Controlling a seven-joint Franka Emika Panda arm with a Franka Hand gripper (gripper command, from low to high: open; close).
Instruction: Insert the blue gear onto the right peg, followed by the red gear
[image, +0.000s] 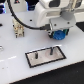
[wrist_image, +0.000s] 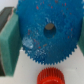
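Only the wrist view shows the grip plainly: the gripper (wrist_image: 47, 42) is closed onto the blue gear (wrist_image: 50, 30), its teal fingers (wrist_image: 9, 45) pressed against the toothed rim, one finger nearly cut off at the frame edge. The red gear (wrist_image: 50, 77) lies on the white table just beside the blue gear's teeth, half cropped. The exterior view instead shows the black-rimmed plate (image: 45, 56) with the right peg (image: 51, 50) standing clear, the blue gear (image: 59, 35) held above and just beyond it, with open white table (image: 67, 67) around the plate. The fingers are hard to make out there, and the arm hides the red gear
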